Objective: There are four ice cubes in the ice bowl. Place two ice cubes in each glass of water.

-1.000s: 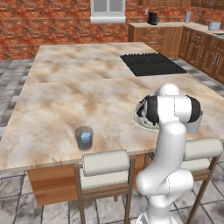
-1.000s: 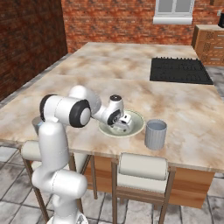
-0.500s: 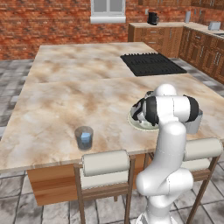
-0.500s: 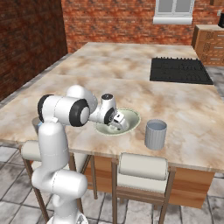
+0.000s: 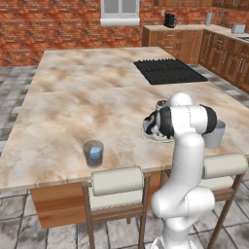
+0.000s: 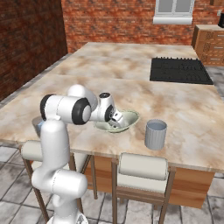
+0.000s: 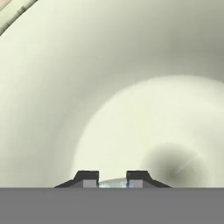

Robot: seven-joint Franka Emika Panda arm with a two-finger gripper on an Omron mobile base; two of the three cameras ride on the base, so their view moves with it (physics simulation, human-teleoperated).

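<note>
The pale cream-green ice bowl [image 6: 132, 116] sits near the counter's front edge. My gripper [image 6: 116, 124] reaches down inside it. In the hand view the bowl's glossy wall [image 7: 87, 65] lies close ahead. My gripper [image 7: 112, 179] is shut on a pale blue ice cube [image 7: 112, 183], of which a sliver shows between the tips. One glass of water [image 6: 155, 134] stands right of the bowl. The other glass [image 5: 93, 152] stands far to the left, with a pale blue block in its water. My arm hides most of the bowl [image 5: 147, 136] in the left base view.
A black cooktop [image 5: 168, 71] is set into the far part of the marble counter [image 5: 78, 112]. Two cushioned stools [image 5: 116, 181] stand against the counter's front edge beside my base. Wooden cabinets [image 5: 194, 44] line the back wall.
The hand has moved left and slightly up, tilting the bowl. The jaws, wide apart a second ago, have closed on an ice cube.
</note>
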